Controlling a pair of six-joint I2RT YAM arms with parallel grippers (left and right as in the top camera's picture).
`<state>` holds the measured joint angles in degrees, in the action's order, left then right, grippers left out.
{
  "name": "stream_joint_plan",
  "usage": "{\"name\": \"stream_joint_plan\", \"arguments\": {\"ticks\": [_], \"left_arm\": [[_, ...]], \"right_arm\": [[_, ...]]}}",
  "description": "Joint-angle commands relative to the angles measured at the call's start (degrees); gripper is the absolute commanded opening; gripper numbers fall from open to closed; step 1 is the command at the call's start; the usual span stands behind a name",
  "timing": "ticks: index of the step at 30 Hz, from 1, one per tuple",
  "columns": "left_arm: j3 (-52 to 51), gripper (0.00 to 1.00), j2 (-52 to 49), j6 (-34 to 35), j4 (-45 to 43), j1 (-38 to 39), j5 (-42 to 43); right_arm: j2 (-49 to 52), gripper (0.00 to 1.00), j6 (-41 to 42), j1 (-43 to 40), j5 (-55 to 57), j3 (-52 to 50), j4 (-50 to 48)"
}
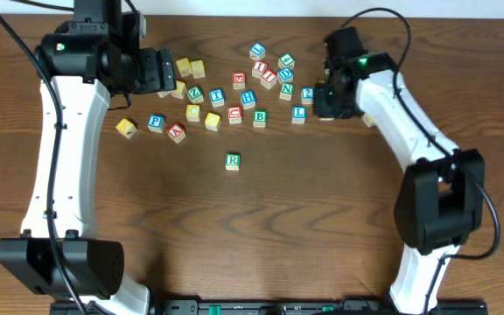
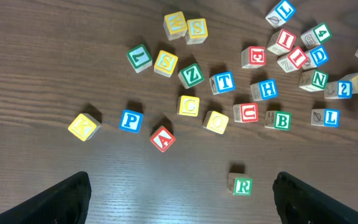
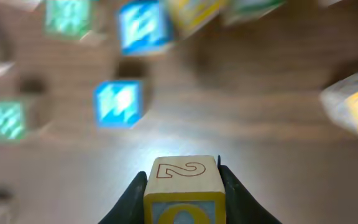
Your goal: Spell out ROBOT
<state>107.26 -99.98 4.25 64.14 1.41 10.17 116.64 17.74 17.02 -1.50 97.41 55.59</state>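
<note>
A green R block (image 1: 233, 161) stands alone on the wooden table, in front of a scatter of letter blocks; it also shows in the left wrist view (image 2: 242, 185). In the scatter lie a green B (image 2: 281, 120), a blue T (image 2: 224, 81) and a yellow round-letter block (image 2: 216, 122). My left gripper (image 2: 182, 202) is open and empty, high above the table at the scatter's left end (image 1: 160, 74). My right gripper (image 3: 182, 193) is shut on a block (image 3: 182, 183) with a red-outlined 2 on top and a yellow round letter on its front face, held off the table at the scatter's right end (image 1: 319, 98).
Many other letter blocks lie around, among them a blue P (image 2: 131, 119), a red A (image 2: 162, 138), a red U (image 2: 247, 112), a blue H (image 2: 267, 89) and a yellow block (image 1: 127, 128) at the far left. Bare table (image 1: 234, 227) lies in front of the R.
</note>
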Motion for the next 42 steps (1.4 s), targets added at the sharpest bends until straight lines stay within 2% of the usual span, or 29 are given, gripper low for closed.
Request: {"name": "stream_joint_plan", "arguments": {"ticks": [1,5,9,20,24,29,33,35,40,42], "left_arm": [[-0.33,0.93,0.00,-0.76,0.09,0.07,-0.55],[-0.33,0.93,0.00,-0.76,0.09,0.07,-0.55],[-0.33,0.93,0.00,-0.76,0.07,0.07,-0.55],[-0.33,0.93,0.00,-0.76,0.09,0.07,-0.55],[-0.33,0.93,0.00,-0.76,0.09,0.07,-0.55],[-0.33,0.93,0.00,-0.76,0.09,0.07,-0.55],[-0.33,0.93,0.00,-0.76,0.09,0.07,-0.55],[-0.33,0.93,0.00,-0.76,0.09,0.07,-0.55],[-0.33,0.93,0.00,-0.76,0.09,0.07,-0.55],[-0.33,0.93,0.00,-0.76,0.09,0.07,-0.55]], "right_arm": [[0.28,0.16,2.10,6.45,-4.92,-0.04,2.47],[1.97,0.14,8.52,15.04,-4.22,-0.74,2.91],[5.73,0.15,18.78,21.84,2.03,-0.90,0.26],[11.96,0.16,27.47,24.33,2.64,-0.90,-4.96],[11.96,0.17,27.67,24.35,2.60,-0.90,-5.05],[11.96,0.25,27.65,24.35,1.73,-0.90,-2.78],[11.96,0.33,27.65,24.35,0.90,-0.90,-2.67],[11.96,0.43,27.65,24.35,0.87,-0.90,-2.62],[11.82,0.41,26.93,23.80,1.11,-0.28,-2.62],[10.75,0.41,24.04,23.08,1.11,1.49,-1.51]]}}
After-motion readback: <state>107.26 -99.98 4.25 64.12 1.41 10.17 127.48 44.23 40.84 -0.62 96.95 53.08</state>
